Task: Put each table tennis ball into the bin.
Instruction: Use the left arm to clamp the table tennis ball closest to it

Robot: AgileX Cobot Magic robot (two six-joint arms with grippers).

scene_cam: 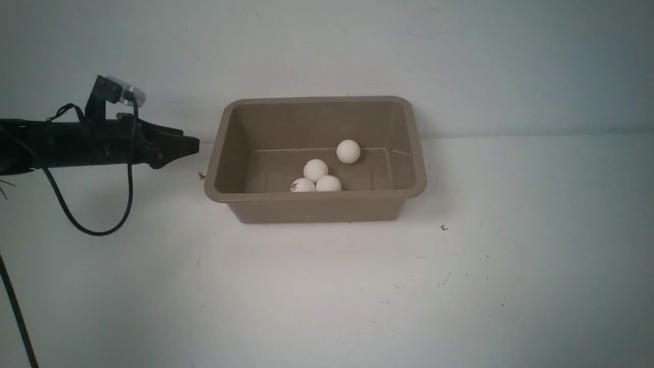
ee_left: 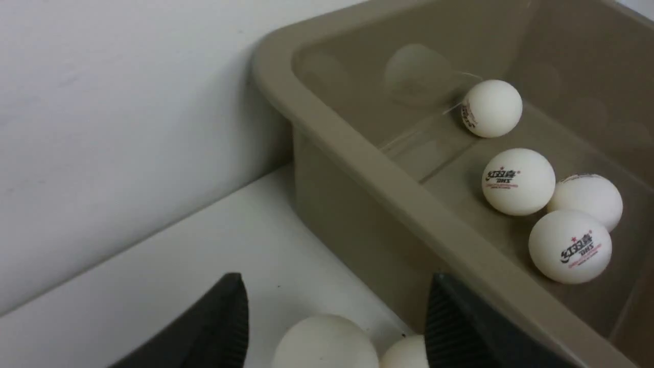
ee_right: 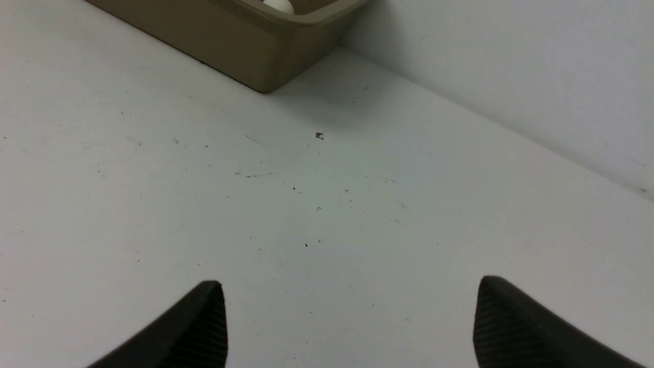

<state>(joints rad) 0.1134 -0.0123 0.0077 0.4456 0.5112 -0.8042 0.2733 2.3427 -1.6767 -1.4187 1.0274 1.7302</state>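
The taupe bin [scene_cam: 212, 168] stands against the back wall and holds several white table tennis balls [scene_cam: 315, 169]. The left wrist view shows them inside the bin [ee_left: 357, 148], with printed logos [ee_left: 518, 181]. My left gripper [scene_cam: 194, 145] hangs just left of the bin, pointing at it. Its fingers [ee_left: 337, 286] stand apart and open. Two more balls [ee_left: 324, 345] [ee_left: 406, 353] lie on the table beneath and between the fingers, beside the bin's outer wall; the front view hides them. My right gripper [ee_right: 350, 286] is open over bare table, out of the front view.
The white wall [ee_left: 102, 128] runs close behind the left gripper and the bin. A black cable [scene_cam: 92, 225] loops down from the left arm. The bin's corner [ee_right: 230, 46] shows in the right wrist view, with one ball [ee_right: 278, 5] just visible inside.
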